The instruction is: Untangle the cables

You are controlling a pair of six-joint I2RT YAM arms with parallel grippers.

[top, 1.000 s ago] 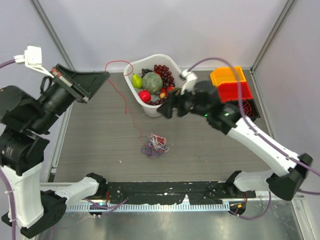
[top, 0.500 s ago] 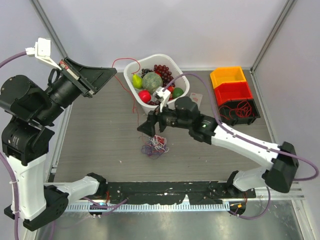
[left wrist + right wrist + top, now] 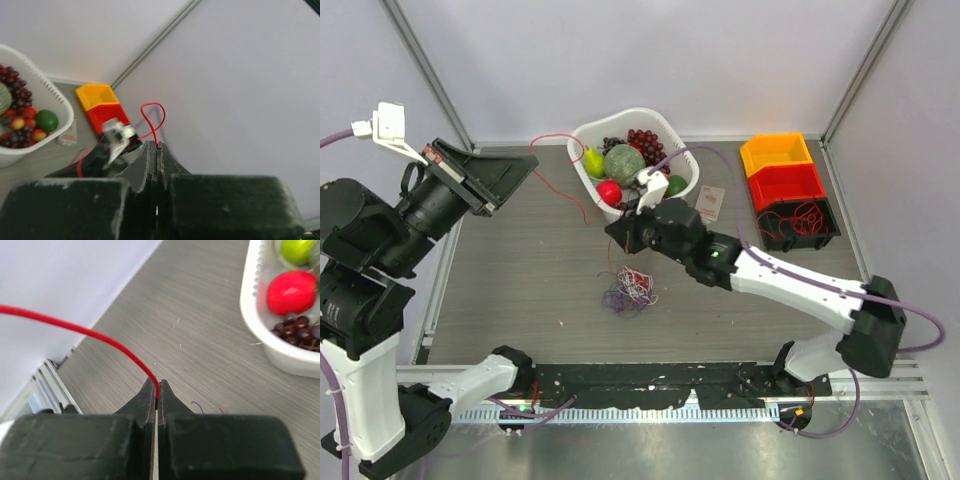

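Two matte black grippers are pinching one thin, glossy red wire (image 3: 563,196). The left gripper (image 3: 528,164), raised at the far left, is pressing its wedge-shaped jaws together on it, and the wire is curling into a small loop just past the tips. The right gripper (image 3: 156,390) is clamping its jaws on the same strand further along, beside the white ribbed plastic basket (image 3: 625,112) of fruit. Between them the wire is running slackly on a diagonal, from far left towards near right, and sagging in a soft curve. The remaining cables (image 3: 629,290), a loose rounded tangle of red, purple-blue and white strands, are lying on the grey wood-grain table (image 3: 510,270), near the right gripper on the side towards the bases and not touching its jaws.
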